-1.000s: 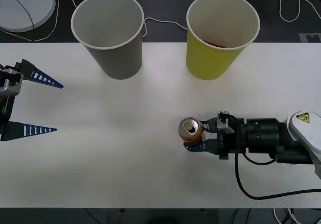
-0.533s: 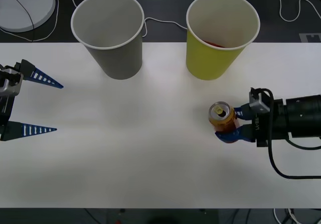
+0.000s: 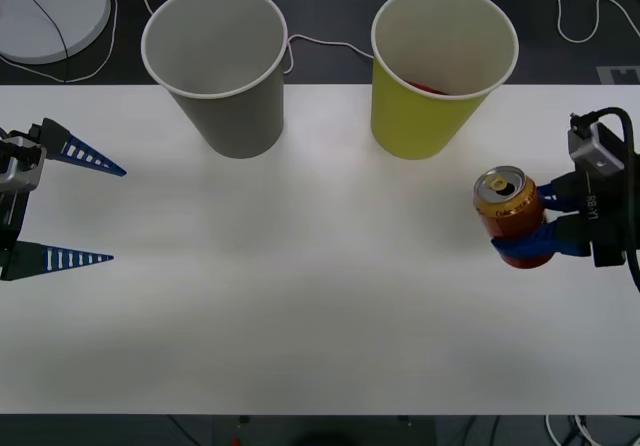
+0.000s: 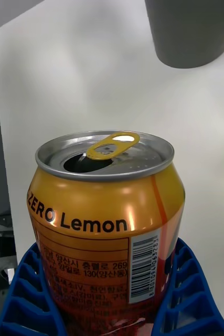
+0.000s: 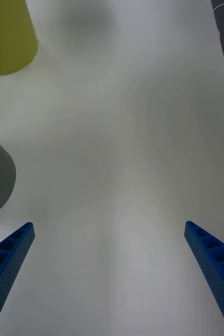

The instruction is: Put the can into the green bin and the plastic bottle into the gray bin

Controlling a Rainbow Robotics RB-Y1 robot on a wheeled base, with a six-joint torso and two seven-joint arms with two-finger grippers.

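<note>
My right gripper (image 3: 535, 228) clamps the can (image 3: 511, 214) near the table's (image 3: 300, 306) right edge, just before the green bin (image 3: 440, 71). Left gripper (image 3: 70, 204) gapes empty at the left edge; gray bin (image 3: 218, 66) beyond.

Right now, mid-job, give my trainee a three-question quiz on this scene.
1. True or false: the right gripper is shut on the can.
2. Which cup stands nearer the can: A) the gray bin B) the green bin?
3. Fill in: the left gripper waits at the table's left edge with its fingers ____.

Key: 1 true; 2 B; 3 open.
</note>
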